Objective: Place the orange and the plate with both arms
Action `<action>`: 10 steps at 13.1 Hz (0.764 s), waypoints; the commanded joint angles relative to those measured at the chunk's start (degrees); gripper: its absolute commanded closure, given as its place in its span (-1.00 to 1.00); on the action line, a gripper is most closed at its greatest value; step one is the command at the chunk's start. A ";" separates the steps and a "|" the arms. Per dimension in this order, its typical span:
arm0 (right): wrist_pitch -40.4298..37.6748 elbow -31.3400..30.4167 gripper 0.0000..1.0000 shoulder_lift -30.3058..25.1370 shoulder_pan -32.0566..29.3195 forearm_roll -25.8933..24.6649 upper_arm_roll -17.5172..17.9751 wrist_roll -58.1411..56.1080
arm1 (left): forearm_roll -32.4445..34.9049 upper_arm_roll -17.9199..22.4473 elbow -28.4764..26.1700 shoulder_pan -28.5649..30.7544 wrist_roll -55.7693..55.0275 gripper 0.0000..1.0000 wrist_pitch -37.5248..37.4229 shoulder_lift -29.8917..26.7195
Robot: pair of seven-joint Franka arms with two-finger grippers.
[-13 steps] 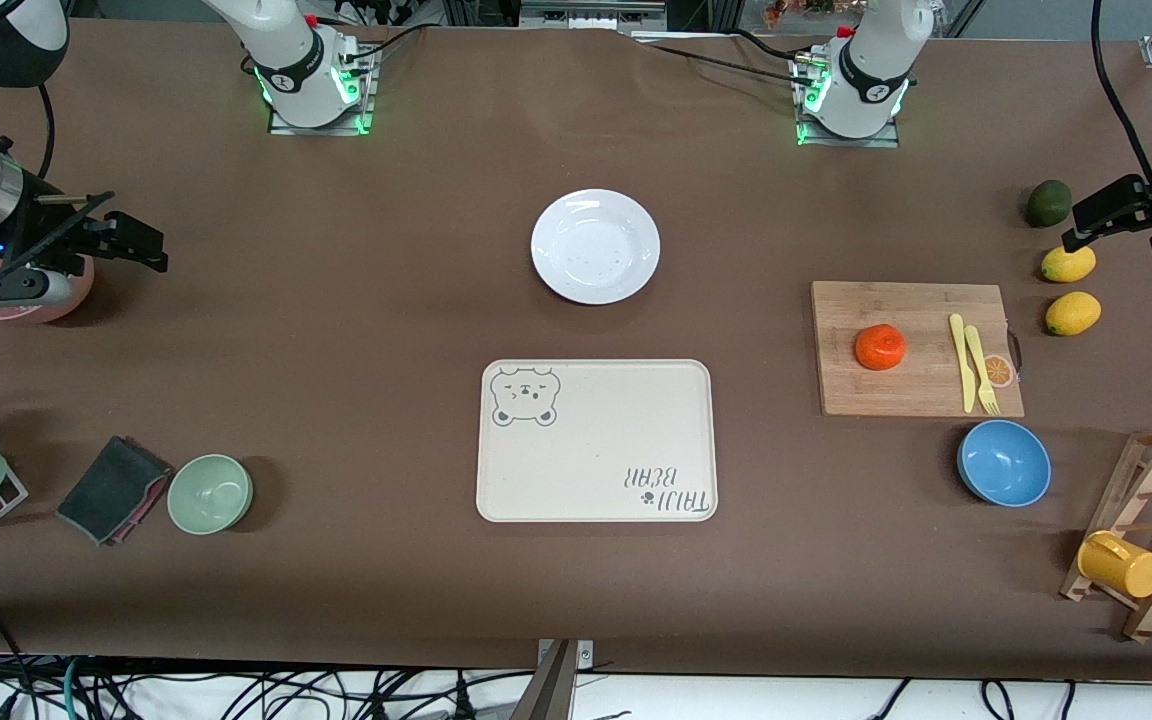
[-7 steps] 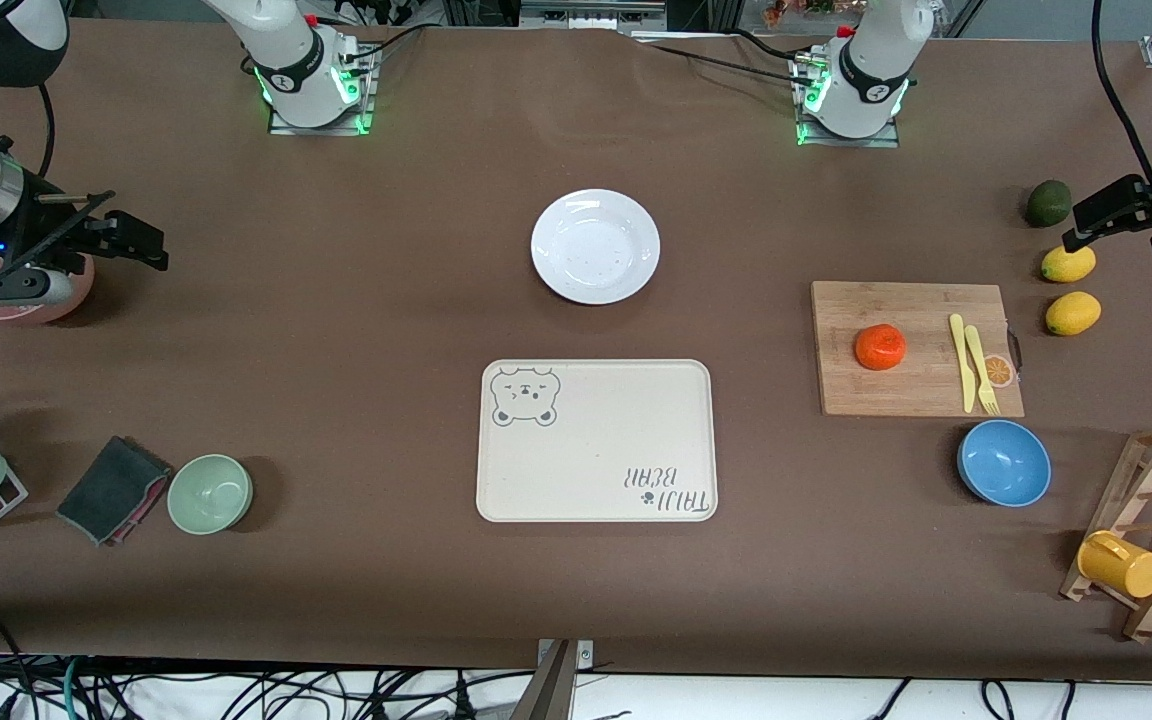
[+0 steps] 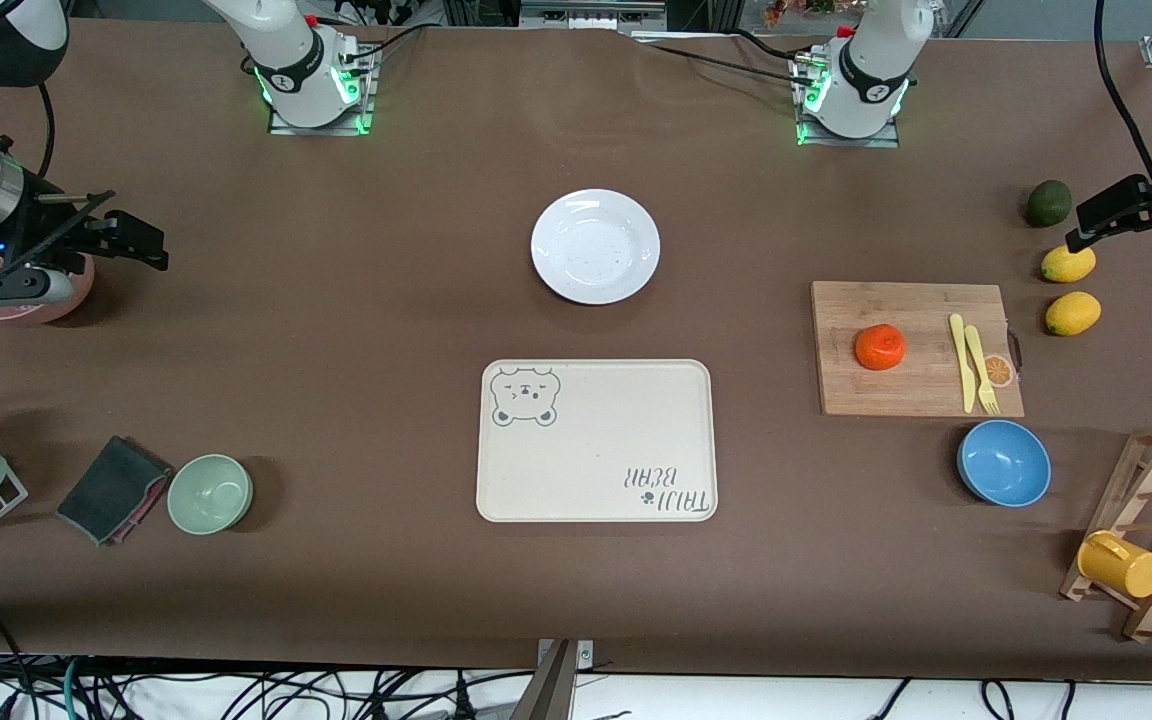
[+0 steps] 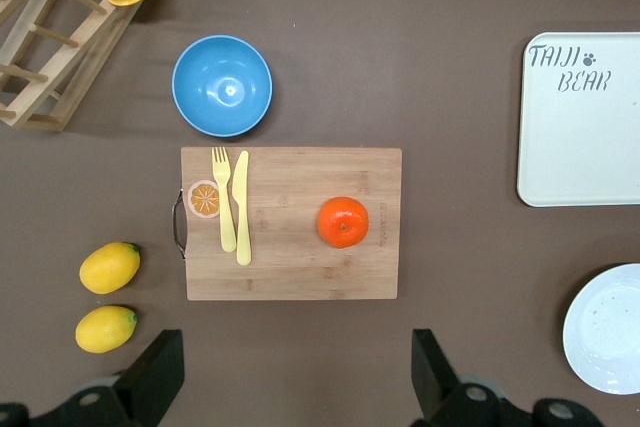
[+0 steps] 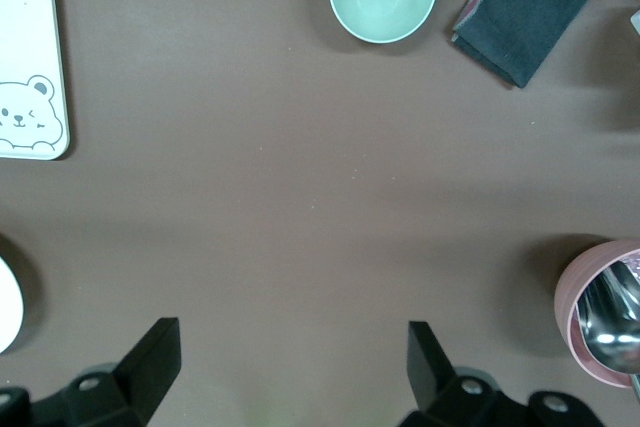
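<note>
Both jaws gaped empty: left gripper point(image 3: 1136, 215) hung nearest the orange point(image 3: 881, 346), right gripper point(image 3: 126, 240) likelier for the plate point(image 3: 595, 246).

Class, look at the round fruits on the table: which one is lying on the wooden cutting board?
The orange. It alone rests on the cutting board, beside the yellow knife and fork; both lemons and the dark green fruit lie on the bare table.

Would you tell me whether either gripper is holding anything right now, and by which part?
Nothing is held. The left gripper and right gripper both hang open and empty; the orange lies on the cutting board, the plate on the table.
</note>
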 commanded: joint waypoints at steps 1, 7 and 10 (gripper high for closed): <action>-0.44 -0.43 -1.00 -1.02 -0.18 0.24 0.49 -0.15 | 0.75 -0.01 0.61 -0.08 1.25 -1.00 1.36 0.30; -0.53 -0.52 -1.00 -0.93 -0.18 0.41 0.49 -0.15 | 0.66 -0.01 -4.30 -0.26 1.25 -1.00 4.88 3.19; -0.53 -0.43 -1.00 -0.76 -0.18 0.50 0.41 -0.15 | 0.66 -0.01 -6.94 -0.52 1.25 -1.00 6.20 4.95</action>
